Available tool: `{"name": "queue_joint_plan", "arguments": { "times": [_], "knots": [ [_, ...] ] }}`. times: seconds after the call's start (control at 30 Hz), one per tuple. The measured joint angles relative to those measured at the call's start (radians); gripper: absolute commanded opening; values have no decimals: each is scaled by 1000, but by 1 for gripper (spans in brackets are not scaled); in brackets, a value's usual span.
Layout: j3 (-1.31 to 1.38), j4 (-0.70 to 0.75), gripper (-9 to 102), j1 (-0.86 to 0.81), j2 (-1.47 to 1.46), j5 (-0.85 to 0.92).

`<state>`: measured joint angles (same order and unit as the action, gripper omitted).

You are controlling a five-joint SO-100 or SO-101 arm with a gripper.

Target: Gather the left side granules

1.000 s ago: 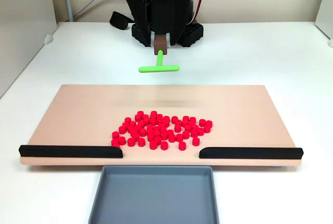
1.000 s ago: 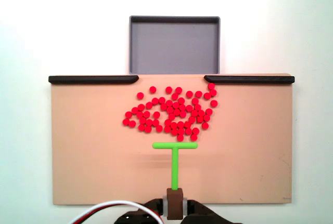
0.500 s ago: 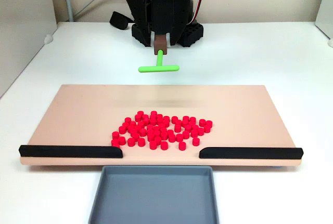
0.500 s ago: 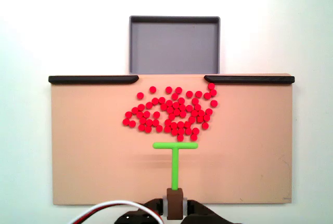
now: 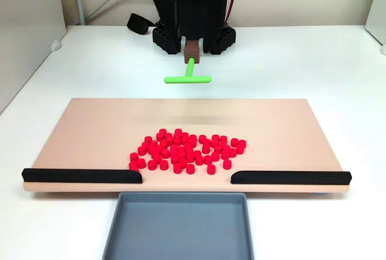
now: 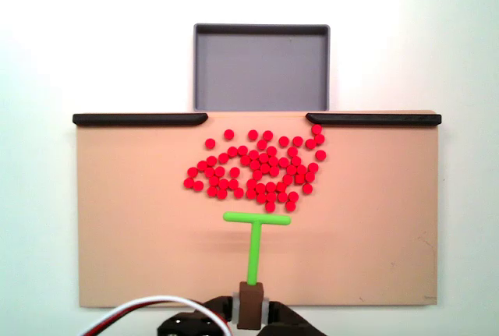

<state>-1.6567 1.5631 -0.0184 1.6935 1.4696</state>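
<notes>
A cluster of tiny bright red cylindrical granules (image 6: 257, 168) is seen spread across the middle of a pale wooden rectangular board (image 6: 132, 250) on a white desk (image 5: 313, 61), just short of the gap between two black edge rails (image 6: 140, 118). A grey rectangular plastic tray (image 6: 261, 63) is set beyond that gap, at twelve o'clock from the pile in the top-down fixed view.

A green T-shaped plastic stick (image 6: 254, 238) is held by its brown block handle in the black claw (image 6: 250, 311) at six o'clock; the claw is understood to be closed on the handle, though its fingers are largely hidden.

Compared with half a second ago, the stick is shifted slightly toward nine o'clock in the top-down view, its crossbar now lying under the pile's middle and tilted a little. No granule is displaced, and the crossbar is kept just clear of the nearest ones.

The shift is judged to be an alignment for sweeping the middle granules toward the gap. In the front fixed view the stick (image 5: 188, 78) appears raised above the board, so a descent is likely needed before any push.
</notes>
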Motion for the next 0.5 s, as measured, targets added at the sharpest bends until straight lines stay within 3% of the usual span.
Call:
{"name": "queue_joint_plan", "arguments": {
  "times": [0.5],
  "knots": [
    [0, 0, 0, 84, 12, -186]
  ]
}}
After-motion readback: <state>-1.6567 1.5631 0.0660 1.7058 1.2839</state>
